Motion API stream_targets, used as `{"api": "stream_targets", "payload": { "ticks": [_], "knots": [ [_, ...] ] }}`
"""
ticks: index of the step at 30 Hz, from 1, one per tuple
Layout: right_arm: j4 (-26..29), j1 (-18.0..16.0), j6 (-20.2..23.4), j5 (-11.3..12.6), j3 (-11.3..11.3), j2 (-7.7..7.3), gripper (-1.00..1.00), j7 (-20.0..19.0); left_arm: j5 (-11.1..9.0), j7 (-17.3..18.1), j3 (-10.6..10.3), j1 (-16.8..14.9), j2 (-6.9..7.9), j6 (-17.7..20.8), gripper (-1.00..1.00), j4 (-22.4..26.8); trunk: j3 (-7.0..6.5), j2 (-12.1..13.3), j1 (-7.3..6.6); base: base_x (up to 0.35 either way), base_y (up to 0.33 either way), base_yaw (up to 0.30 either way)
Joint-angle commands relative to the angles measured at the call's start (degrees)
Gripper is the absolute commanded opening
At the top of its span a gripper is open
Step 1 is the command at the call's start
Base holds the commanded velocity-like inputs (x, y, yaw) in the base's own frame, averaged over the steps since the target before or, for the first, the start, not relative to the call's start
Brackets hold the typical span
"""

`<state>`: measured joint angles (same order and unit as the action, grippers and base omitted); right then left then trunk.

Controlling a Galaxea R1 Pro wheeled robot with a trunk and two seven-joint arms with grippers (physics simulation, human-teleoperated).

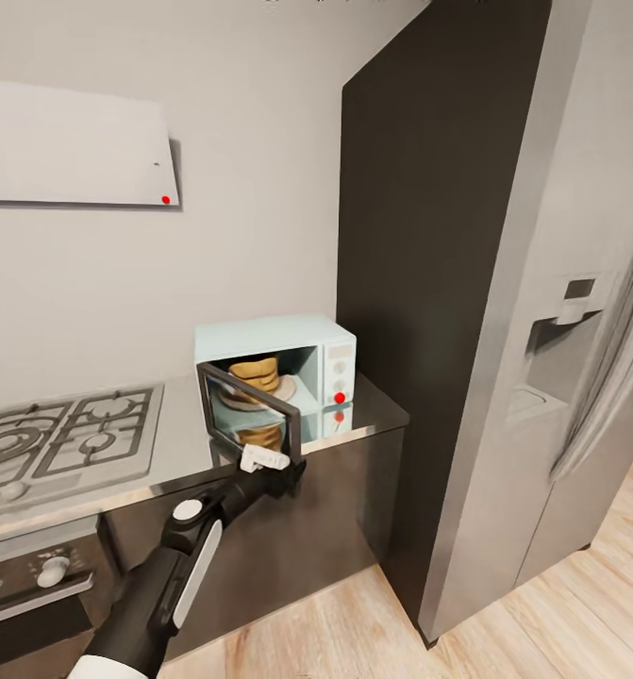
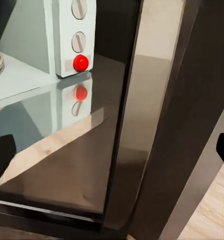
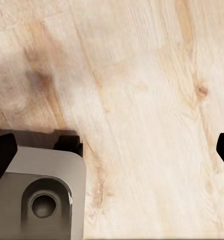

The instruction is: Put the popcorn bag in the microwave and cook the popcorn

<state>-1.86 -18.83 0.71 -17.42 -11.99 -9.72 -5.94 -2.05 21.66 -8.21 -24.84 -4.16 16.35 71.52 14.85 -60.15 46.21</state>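
Left end effector [image 1: 280, 469] open, at microwave door [image 1: 252, 401]

Tan popcorn bag [image 1: 256, 374] upright inside mint microwave [image 1: 276, 377], door open, on countertop [image 1: 373, 405]

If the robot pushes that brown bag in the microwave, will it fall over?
Probably not. The popcorn bag looks squat and wide-bottomed, sitting on the microwave turntable. Its wrinkly cloth-like sides suggest it would squish and slide rather than tip. It likely weighs little.
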Motion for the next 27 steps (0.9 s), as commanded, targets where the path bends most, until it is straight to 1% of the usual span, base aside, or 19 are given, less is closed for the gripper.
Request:
{"api": "stream_targets", "payload": {
  "ticks": [1, 6, 10, 11, 12, 13, 14, 15, 16, 18, 22, 25, 26, 27],
  "knots": [
    [-0.1, -0.1, 0.1, -0.5, -0.5, -0.04, 1.00, -0.1, -0.2, 0.3, 0.0, 0.0, 0.20, 0.5, 1.00, 0.4, 0.08, -0.1, 0.00, -0.038, 0.000, 0.000],
    [-0.1, -0.1, 0.1, -0.5, -0.5, -0.04, 1.00, -0.1, -0.1, 0.3, 0.0, 0.0, 0.34, 0.7, 1.00, 1.2, 0.08, -0.1, 0.00, -0.009, 0.000, 0.000],
    [-0.1, -0.1, 0.1, -0.5, -0.5, -0.04, 1.00, 0.0, 0.4, 0.0, 0.1, 0.0, 0.37, 1.0, 1.00, 1.3, 0.08, -0.1, 0.00, 0.000, 0.000, 0.000],
    [-0.1, -0.1, 0.1, -0.5, -0.5, -0.04, 1.00, 0.0, 0.6, 0.0, 0.2, 0.0, 0.71, 1.2, 1.00, 1.3, 0.08, -0.1, 0.00, 0.000, 0.000, 0.000],
    [-0.1, -0.1, 0.0, -0.5, -0.5, -0.04, 1.00, 0.0, 0.7, 0.0, 0.2, 0.0, 1.53, 1.9, 1.00, 1.7, 0.08, -0.1, 0.00, 0.000, 0.000, 0.000],
    [-0.1, -0.1, 0.0, -0.5, -0.5, -0.04, 1.00, 0.0, 0.6, 0.0, 0.1, 0.0, 2.89, 3.7, 1.00, 2.8, 0.08, -0.1, 0.00, 0.000, 0.000, 0.000],
    [-0.1, -0.1, 0.0, -0.5, -0.5, -0.04, 1.00, 0.0, 0.5, 0.1, 0.1, 0.0, 4.55, 6.7, 1.00, 4.3, 0.08, -0.1, 0.00, 0.000, 0.000, 0.000],
    [-0.1, -0.1, 0.0, -0.5, -0.5, -0.04, 1.00, 0.0, 0.5, 0.1, 0.1, 0.0, 5.55, 8.7, 1.00, 5.3, 0.08, -0.1, 0.00, 0.000, 0.000, 0.000],
    [-0.1, -0.1, 0.0, -0.5, -0.5, -0.04, 1.00, 0.0, 0.5, 0.1, 0.1, 0.0, 6.90, 11.4, 1.00, 6.8, 0.08, -0.1, 0.00, 0.000, 0.000, 0.000],
    [-0.1, -0.1, 0.0, -0.5, -0.5, -0.04, 1.00, 0.0, 0.5, 0.0, 0.1, 0.0, 7.66, 13.0, 1.00, 7.8, 0.08, -0.1, 0.00, 0.000, 0.000, 0.000],
    [-0.1, -0.1, -0.1, -0.5, -0.5, -0.04, 1.00, 0.1, 0.6, -0.2, 0.1, 0.1, 7.77, 13.3, 1.00, 7.7, 0.08, -0.1, 0.00, 0.000, 0.000, 0.000],
    [-0.1, -0.1, -0.1, -0.5, -0.5, -0.04, 1.00, 0.1, 0.6, -0.6, 0.1, 0.1, 7.57, 13.2, 1.00, 7.3, 0.08, -0.1, 0.00, 0.000, 0.000, 0.000],
    [-0.1, -0.1, -0.1, -0.5, -0.5, -0.04, 1.00, 0.1, 0.6, -0.6, 0.1, 0.1, 7.46, 12.8, 1.00, 6.8, 0.08, -0.1, 0.00, 0.000, 0.000, 0.000],
    [-0.1, -0.1, -0.1, -0.5, -0.5, -0.04, 1.00, 0.1, 0.3, -0.6, 0.2, 0.1, 7.39, 11.2, 1.00, 6.0, 0.08, -0.1, 0.00, 0.000, 0.000, 0.000]
  ]
}}
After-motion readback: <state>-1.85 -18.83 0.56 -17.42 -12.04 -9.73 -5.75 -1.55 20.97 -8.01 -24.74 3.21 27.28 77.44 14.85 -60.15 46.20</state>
